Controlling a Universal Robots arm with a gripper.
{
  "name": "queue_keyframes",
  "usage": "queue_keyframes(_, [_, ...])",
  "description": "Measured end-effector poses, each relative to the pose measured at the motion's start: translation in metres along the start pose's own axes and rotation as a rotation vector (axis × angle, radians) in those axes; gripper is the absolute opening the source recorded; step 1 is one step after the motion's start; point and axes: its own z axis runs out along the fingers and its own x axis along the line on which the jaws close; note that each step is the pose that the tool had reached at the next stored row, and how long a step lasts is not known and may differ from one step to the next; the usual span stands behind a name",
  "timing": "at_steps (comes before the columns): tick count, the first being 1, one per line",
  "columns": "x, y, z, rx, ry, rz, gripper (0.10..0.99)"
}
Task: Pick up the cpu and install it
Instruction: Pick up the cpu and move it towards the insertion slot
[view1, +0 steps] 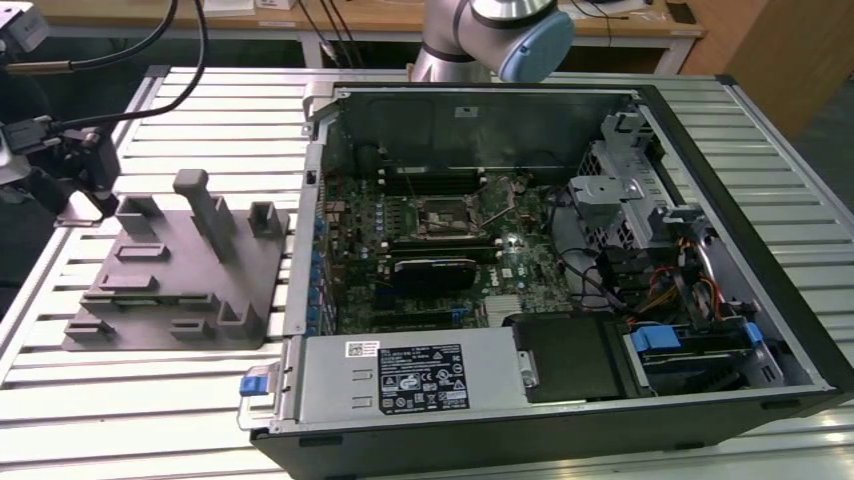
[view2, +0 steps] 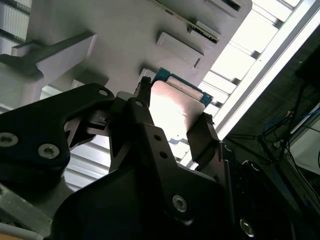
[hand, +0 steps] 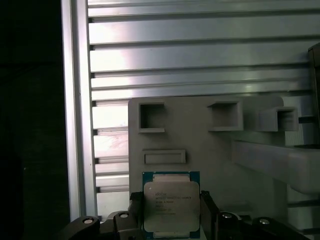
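The cpu (hand: 171, 204), a small square chip with a pale metal top and a green-blue rim, sits between the two black fingers of my gripper (hand: 171, 212), which is shut on its opposite edges. In the second wrist view the cpu (view2: 176, 107) shows bright between the same fingers (view2: 201, 136). Behind it is the grey plastic fixture (hand: 200, 140) with its square pockets; whether the chip touches it I cannot tell. In the exterior view the gripper's dark wrist (view1: 67, 175) hangs at the exterior view's left, beside the fixture (view1: 174, 270). The socket frame (view1: 447, 215) lies on the motherboard.
The open computer case (view1: 694, 250) lies on the slatted aluminium table (view1: 134, 400), with a power supply (view1: 400, 380) at its near side and a drive cage (view1: 621, 195) on the exterior view's right. Cables (view1: 120, 60) trail to the wrist. The table's left edge is close to the gripper.
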Motion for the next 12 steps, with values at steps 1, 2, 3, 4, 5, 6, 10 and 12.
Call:
queue_keyframes(1, [0.0,0.0001,-0.0014,0.0,-0.0002,0.0,0.541])
queue_keyframes(2, [-0.0001,0.0001,-0.0027,0.0,-0.0004,0.0,0.541])
queue_keyframes(3, [-0.0001,0.0002,-0.0041,0.0,-0.0006,0.0,0.541])
queue_keyframes(4, [-0.0001,0.0002,-0.0056,0.0,-0.0007,0.0,0.541])
queue_keyframes(5, [-0.0002,0.0003,-0.007,0.0,-0.0008,0.0,0.541])
queue_keyframes(6, [-0.0002,0.0004,-0.0083,0.0,-0.001,0.0,0.541])
queue_keyframes(10, [-0.0004,0.0005,-0.0123,0.0,-0.0022,0.0,0.541])
queue_keyframes(12, [-0.0004,0.0006,-0.0145,0.0,-0.0027,0.0,0.541])
